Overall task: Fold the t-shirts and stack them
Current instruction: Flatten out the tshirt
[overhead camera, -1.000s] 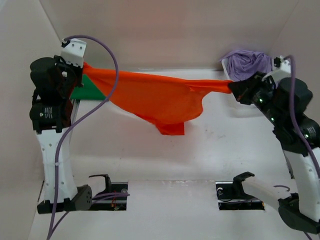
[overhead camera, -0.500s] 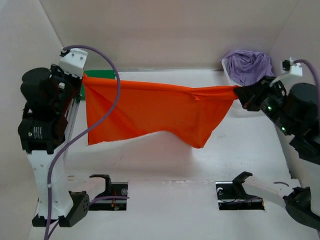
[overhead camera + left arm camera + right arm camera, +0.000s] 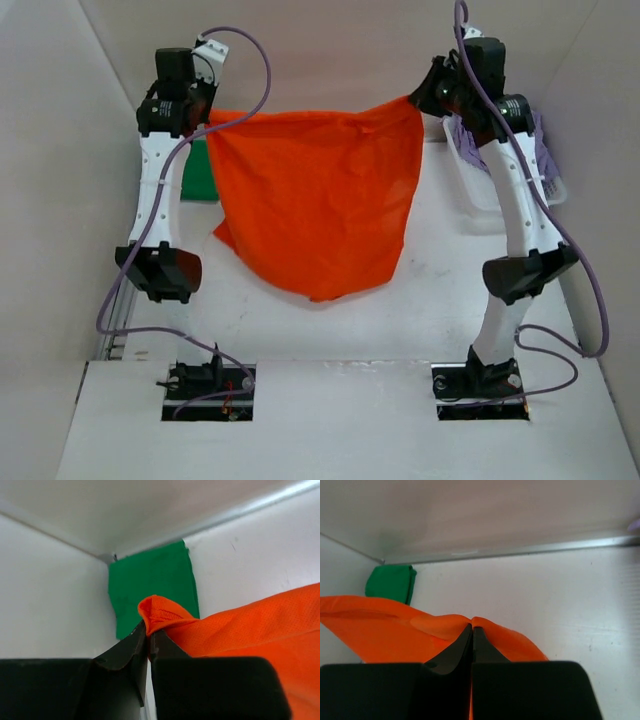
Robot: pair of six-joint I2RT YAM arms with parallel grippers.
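The bright orange t-shirt (image 3: 315,200) hangs spread in the air between both raised arms, its lower edge down near the table. My left gripper (image 3: 207,118) is shut on its top left corner (image 3: 160,615). My right gripper (image 3: 412,97) is shut on its top right corner (image 3: 445,625). The green t-shirt (image 3: 196,172) lies folded flat at the back left, also in the left wrist view (image 3: 150,587) and the right wrist view (image 3: 390,581). The lavender t-shirt (image 3: 540,150) shows behind the right arm in the basket, mostly hidden.
The white mesh basket (image 3: 480,195) stands at the back right against the wall. White walls close the table on the left, back and right. The arm bases sit at the near edge.
Both arms have swung down and toward the back, carrying the orange shirt. The grippers came closer together, and the shirt went from stretched sideways to hanging as a sheet.
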